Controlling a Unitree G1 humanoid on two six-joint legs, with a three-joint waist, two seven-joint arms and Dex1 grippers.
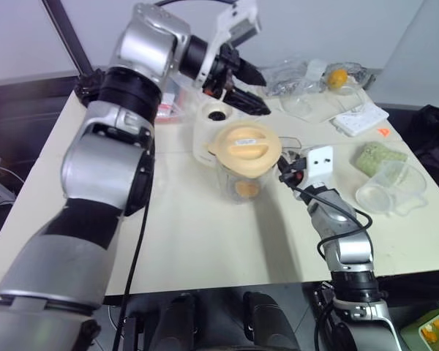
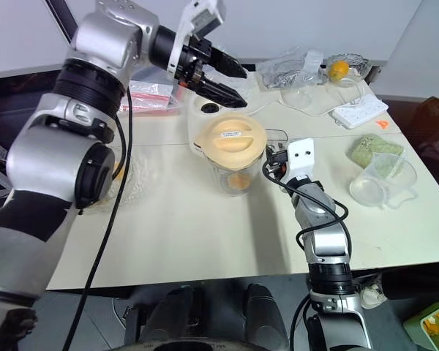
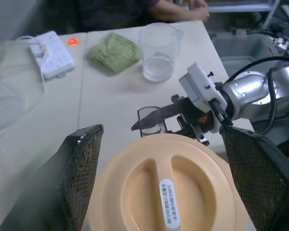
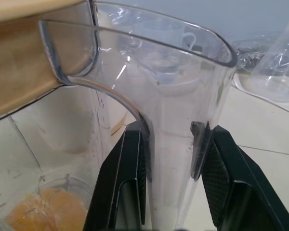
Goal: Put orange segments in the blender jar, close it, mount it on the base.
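Left gripper is seen raised above the table, jaws spread wide, nothing held; in the left wrist view its pads straddle the lid from above without touching it. Base is stood just behind the jar, socket up, unoccupied. Jar is placed mid-table with the cream lid seated on top, so closing is judged done; segments are visible at the bottom near the blades. Right gripper is closed on the jar handle, one finger on each side of it, as shown in the right wrist view. Further right, a clear cup, a green cloth and a white power strip are well apart from the jar; a wrapped orange is at the far edge. Remaining step is judged to be mounting. Handling: jar is rigid clear plastic, light with only a few segments inside, smooth and likely slippery on the walls, so the handle is the right hold; the load hangs off-centre from there, so tilt on lift is to be expected. Lid is probably just pressed in, so it should be steadied from above while the jar is lowered square onto the socket
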